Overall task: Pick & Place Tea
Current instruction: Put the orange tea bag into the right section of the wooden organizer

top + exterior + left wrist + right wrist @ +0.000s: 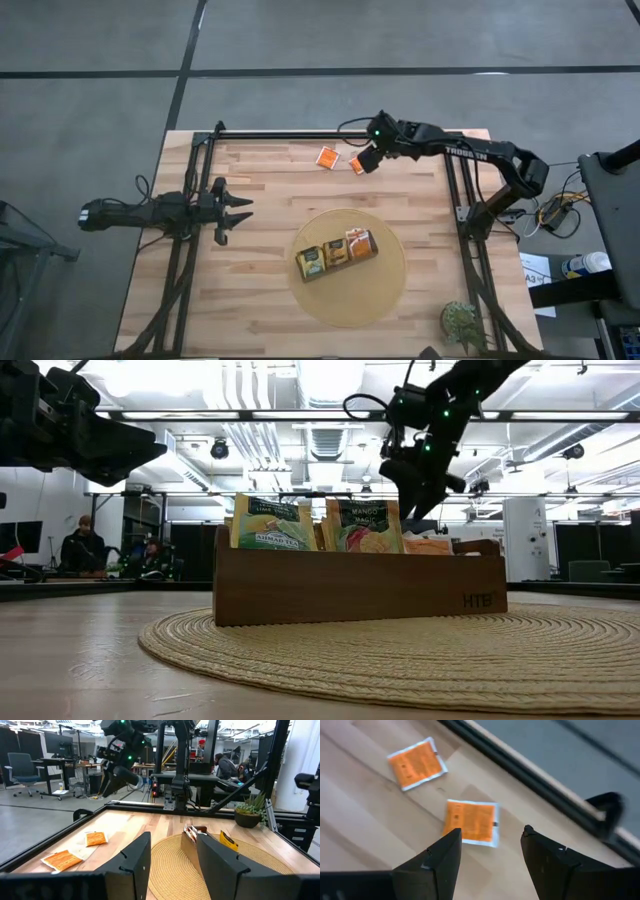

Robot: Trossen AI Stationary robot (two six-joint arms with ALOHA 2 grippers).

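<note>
Pale wood forms the table top (pixel 260 310), the largest thing in view, framed by dark rails. Near its middle lies a round woven mat (pixel 385 290), and on the mat stands the brown wooden tray (pixel 337 252), already holding upright tea sachets: a green-and-yellow one (pixel 310 262), a darker-labelled one (pixel 334 254) and an orange one (pixel 359 243).

Left arm: waits at the table's left edge, its gripper (pixel 238 210) open and empty, fingers spread toward the mat, well apart from any loose sachet.

Right arm: reaches from the right side to the table's far edge. Its gripper (pixel 487 850) hangs above the wood with fingers parted and nothing between them.

Loose tea: two bright orange sachets with white edges lie flat on the bare wood by the far rail. The nearer sachet (pixel 472 822) sits just ahead of the right fingertips, roughly centred on the gap between them, slightly rotated against the wood grain. The farther sachet (pixel 416 763) lies beyond it, near but not touching. In the overhead view these are the sachets at (pixel 357 165) and (pixel 326 157).

Judgement: the right arm is plainly the nearer one, and the nearer sachet is its likely target. Being almost square, it offers no strong long axis; the descent chiefly needs the open fingers to straddle two opposite edges.
</note>
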